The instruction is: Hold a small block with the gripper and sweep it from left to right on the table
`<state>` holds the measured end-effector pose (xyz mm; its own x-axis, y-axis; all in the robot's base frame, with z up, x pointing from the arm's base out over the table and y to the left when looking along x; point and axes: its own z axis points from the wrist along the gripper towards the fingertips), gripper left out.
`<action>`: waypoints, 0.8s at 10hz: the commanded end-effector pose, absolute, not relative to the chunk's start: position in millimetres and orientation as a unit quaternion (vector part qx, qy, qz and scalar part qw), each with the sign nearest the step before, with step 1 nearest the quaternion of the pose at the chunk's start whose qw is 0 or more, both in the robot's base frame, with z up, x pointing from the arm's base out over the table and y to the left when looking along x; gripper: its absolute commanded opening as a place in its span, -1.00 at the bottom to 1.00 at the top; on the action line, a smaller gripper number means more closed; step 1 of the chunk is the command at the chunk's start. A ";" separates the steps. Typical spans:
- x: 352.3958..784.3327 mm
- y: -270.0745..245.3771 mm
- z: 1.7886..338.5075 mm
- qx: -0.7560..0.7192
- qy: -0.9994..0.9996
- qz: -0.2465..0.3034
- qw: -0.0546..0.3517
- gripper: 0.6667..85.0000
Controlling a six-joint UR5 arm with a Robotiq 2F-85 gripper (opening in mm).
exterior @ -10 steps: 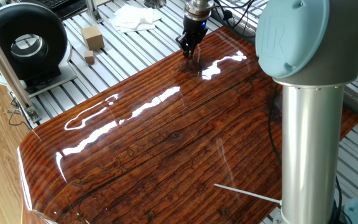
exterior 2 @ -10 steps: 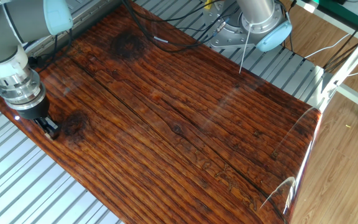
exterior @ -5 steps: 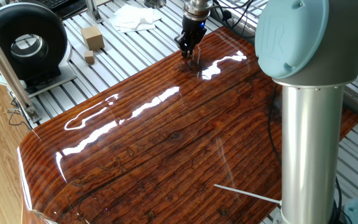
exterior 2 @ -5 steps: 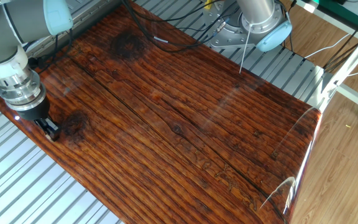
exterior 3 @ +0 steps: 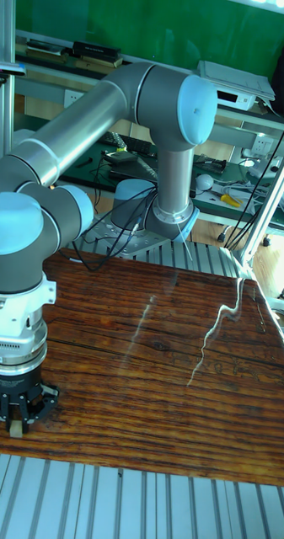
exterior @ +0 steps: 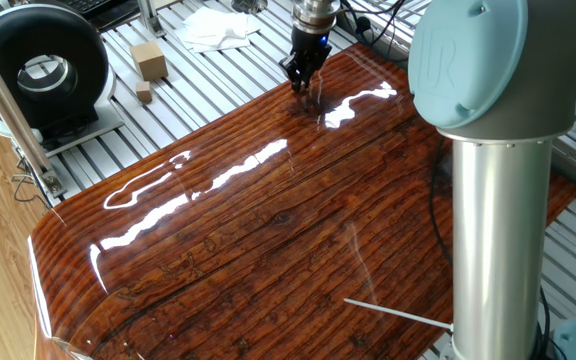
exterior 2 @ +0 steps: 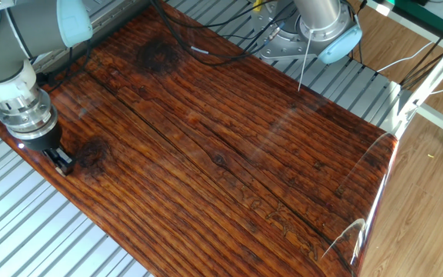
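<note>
Right now your gripper (exterior 3: 18, 424) is nearly closed, pinching the small block (exterior 3: 18, 429) down against the table (exterior 3: 158, 370) at its near-left corner, so pressing too hard as you sweep could drag it out or snag the grain.

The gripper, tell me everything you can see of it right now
The gripper is a black two-finger claw under a ribbed silver wrist, pointing straight down at one edge of the table. Its fingers are nearly closed around a tiny pale block, just visible at the tips, at the glossy board. In the other fixed view a small blue light glows on the wrist.
</note>
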<state>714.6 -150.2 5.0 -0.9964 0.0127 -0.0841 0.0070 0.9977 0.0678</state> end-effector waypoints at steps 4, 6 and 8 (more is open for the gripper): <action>716.7 -149.0 6.3 0.013 0.998 0.033 0.046 -0.99; 717.0 -148.1 6.1 0.015 0.998 0.033 0.046 -0.99; 717.2 -147.6 5.9 0.015 0.998 0.033 0.047 -0.99</action>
<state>715.8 -149.2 4.8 -0.9960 0.0228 -0.0869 0.0178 0.9981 0.0583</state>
